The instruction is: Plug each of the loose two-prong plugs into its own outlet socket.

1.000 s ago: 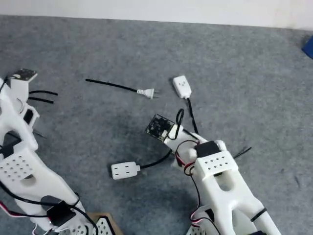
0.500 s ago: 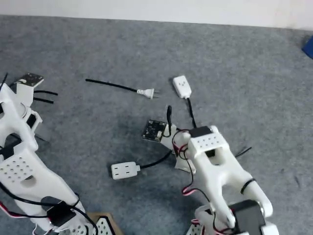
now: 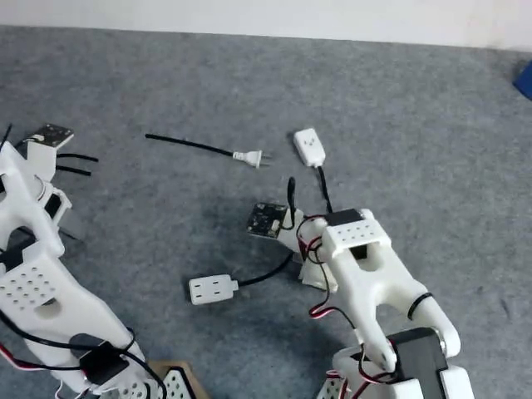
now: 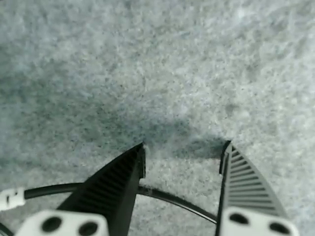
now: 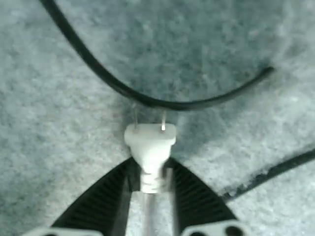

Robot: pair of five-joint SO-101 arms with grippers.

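Right wrist view: plug pinched in right end effector, seemingly touching cord.

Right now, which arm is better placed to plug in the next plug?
Right. The right claw is shut on a white two-prong plug, and its arm sits between the far outlet socket and the near outlet socket. The left claw is open, holding nothing.

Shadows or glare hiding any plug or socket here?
High view: no glare; soft shadow beside the right arm, clear of the loose plug, far socket and near socket. Left wrist view: dark patch on carpet ahead of the left gripper. Right wrist view: shadow under the held plug; prongs readable.
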